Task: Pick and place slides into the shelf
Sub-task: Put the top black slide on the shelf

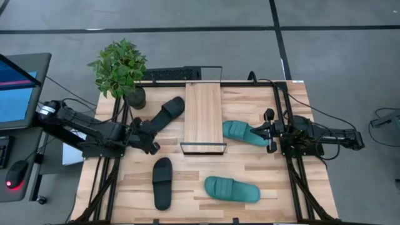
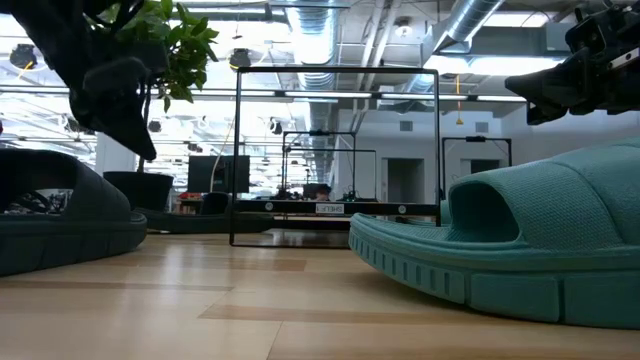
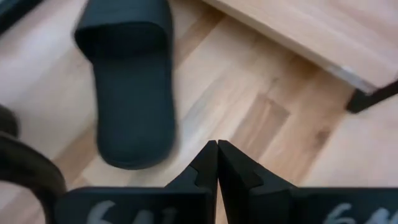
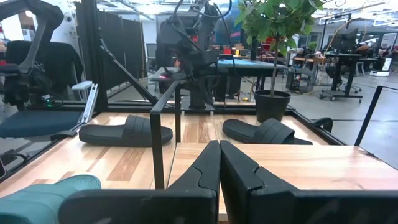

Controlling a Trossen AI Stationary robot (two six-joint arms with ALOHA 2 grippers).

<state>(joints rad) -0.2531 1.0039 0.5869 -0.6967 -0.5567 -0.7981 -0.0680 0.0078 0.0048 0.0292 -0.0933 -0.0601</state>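
Bright even overhead light; soft shadows; low view backlit by ceiling lights; left wrist view blurred.

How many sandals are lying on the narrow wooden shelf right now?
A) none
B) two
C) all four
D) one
A: the shelf top is bare, while the two black slides and two teal slides all lie on the table around it.

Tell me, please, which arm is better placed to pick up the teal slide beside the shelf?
The right. Its shut gripper sits at that teal slide, right of the shelf. The left gripper, also shut, is across the shelf by a black slide.
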